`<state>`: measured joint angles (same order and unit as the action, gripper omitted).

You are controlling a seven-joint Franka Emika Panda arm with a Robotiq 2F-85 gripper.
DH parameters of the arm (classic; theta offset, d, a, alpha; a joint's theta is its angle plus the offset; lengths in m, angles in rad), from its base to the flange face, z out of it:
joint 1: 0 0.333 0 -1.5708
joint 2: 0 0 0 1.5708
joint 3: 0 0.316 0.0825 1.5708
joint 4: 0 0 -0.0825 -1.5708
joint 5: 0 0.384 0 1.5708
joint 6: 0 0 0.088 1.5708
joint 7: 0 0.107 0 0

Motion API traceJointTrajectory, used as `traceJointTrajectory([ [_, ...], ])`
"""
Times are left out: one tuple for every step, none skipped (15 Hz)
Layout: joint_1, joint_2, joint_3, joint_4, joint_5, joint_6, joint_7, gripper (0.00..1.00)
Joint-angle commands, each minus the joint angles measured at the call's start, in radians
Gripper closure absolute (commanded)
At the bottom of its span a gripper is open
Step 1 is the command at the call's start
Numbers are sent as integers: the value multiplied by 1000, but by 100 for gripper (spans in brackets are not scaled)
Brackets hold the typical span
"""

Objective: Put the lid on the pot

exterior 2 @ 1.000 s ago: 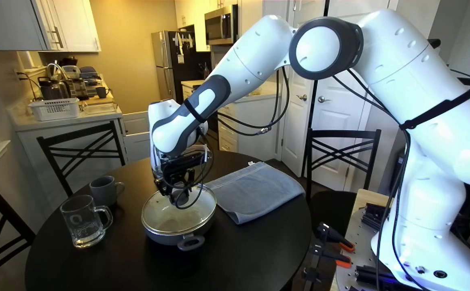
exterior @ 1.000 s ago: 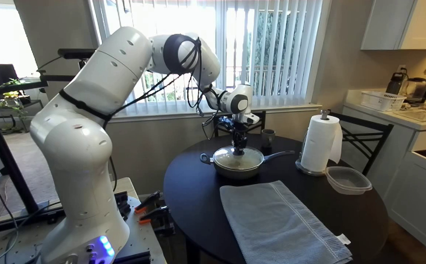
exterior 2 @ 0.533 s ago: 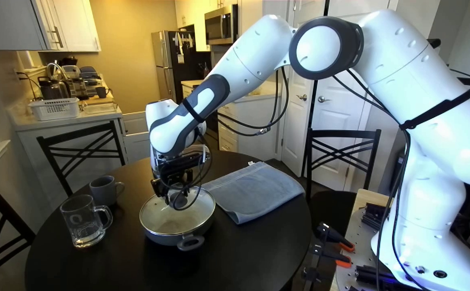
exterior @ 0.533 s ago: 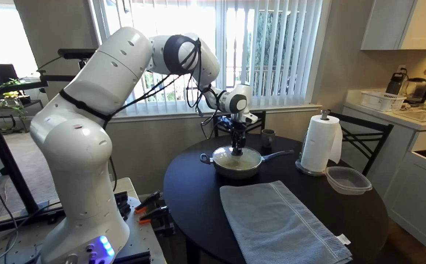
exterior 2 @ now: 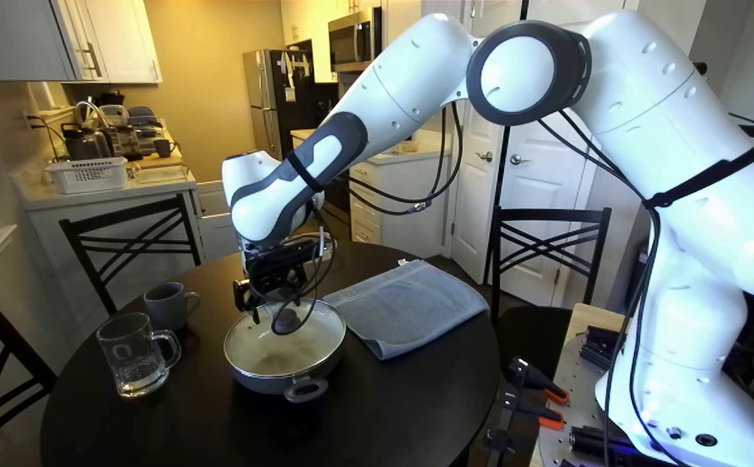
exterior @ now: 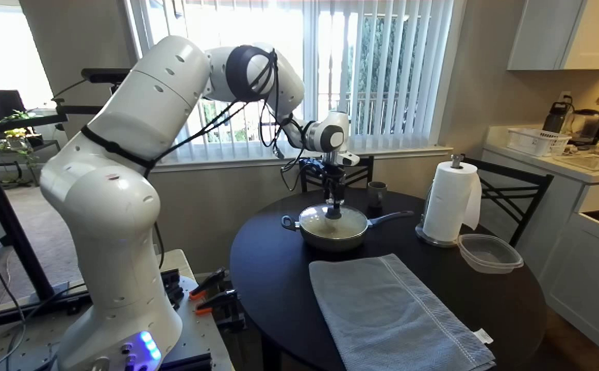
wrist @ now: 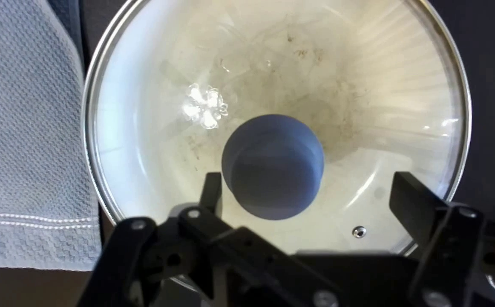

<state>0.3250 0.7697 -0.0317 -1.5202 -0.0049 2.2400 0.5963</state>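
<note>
The clear glass lid (wrist: 384, 81) lies over the pot (exterior 2: 263, 381), its metal rim level on the pot's rim in both exterior views. From the lid's middle rises a dark grey knob (wrist: 273, 170). My gripper (wrist: 307, 181) is open above the lid, its fingers wide apart with nothing between them. In the wrist view the left finger (wrist: 211, 192) appears close beside the knob, while the right one is well away from it. An exterior view has the gripper (exterior: 334, 198) just over the knob. The pot's long handle (exterior: 392, 217) points toward the paper towels.
A folded blue-grey cloth (exterior: 397, 314) lies beside the pot. A paper towel roll (exterior: 446, 203) and a clear plastic container (exterior: 490, 252) stand on the dark round table. A grey mug (exterior 2: 168, 306) and a glass mug (exterior 2: 133, 363) are at the table's window side.
The fingers have opened and let go of the knob. My gripper has risen slightly off it. The lid shifted a little and settled on the pot.
</note>
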Motion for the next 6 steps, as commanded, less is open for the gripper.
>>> traceJointTrajectory([
  [0, -4, 2, 3, -11, -8, 11, 0],
  [2, -5, 2, 4, -11, -9, 13, 0],
  [2, -4, 3, 4, -11, -9, 13, 0],
  [1, -3, 2, 4, -11, -9, 13, 0],
  [1, -1, 2, 4, -11, -9, 12, 0],
  [1, -1, 2, 4, -11, -9, 12, 0],
])
